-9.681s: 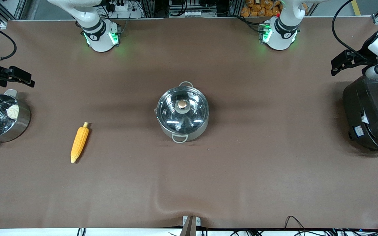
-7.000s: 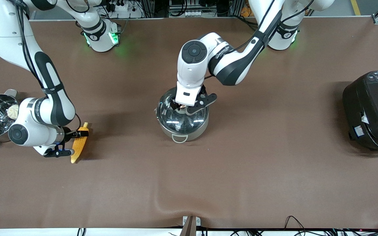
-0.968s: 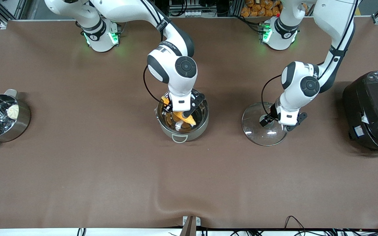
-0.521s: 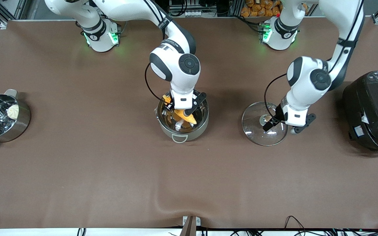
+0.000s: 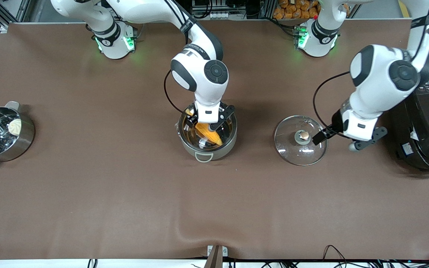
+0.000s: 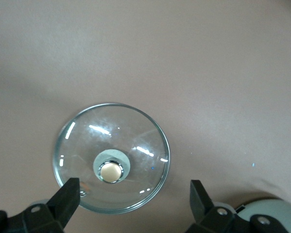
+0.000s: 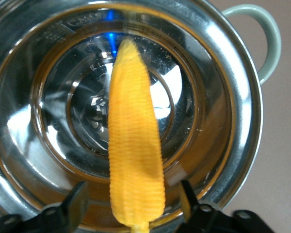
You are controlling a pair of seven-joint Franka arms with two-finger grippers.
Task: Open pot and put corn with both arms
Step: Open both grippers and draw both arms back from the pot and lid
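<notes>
The steel pot [image 5: 228,143] stands open mid-table. The yellow-orange corn [image 5: 210,135] lies inside it, aslant on the shiny bottom. My right gripper [image 5: 205,125] hangs over the pot, open, its fingers either side of the corn's stub end without touching. In the right wrist view the corn [image 7: 136,150] spans the pot [image 7: 242,121] between my open right gripper [image 7: 133,201]. The glass lid [image 5: 292,149] with copper knob [image 5: 304,136] lies on the table toward the left arm's end. My left gripper [image 5: 335,140] is open and empty above the lid's edge. The left wrist view shows the lid [image 6: 140,141] below my left gripper [image 6: 133,204].
A steel steamer pot with a white bun [image 5: 2,134] stands at the right arm's end. The black rice cooker [image 5: 426,126] stands at the left arm's end, close to my left arm. A fold in the brown cloth [image 5: 196,230] lies near the front edge.
My left gripper has let go of the lid's knob, risen and moved toward the rice cooker. The lid stays on the table. My right gripper stays over the pot.
</notes>
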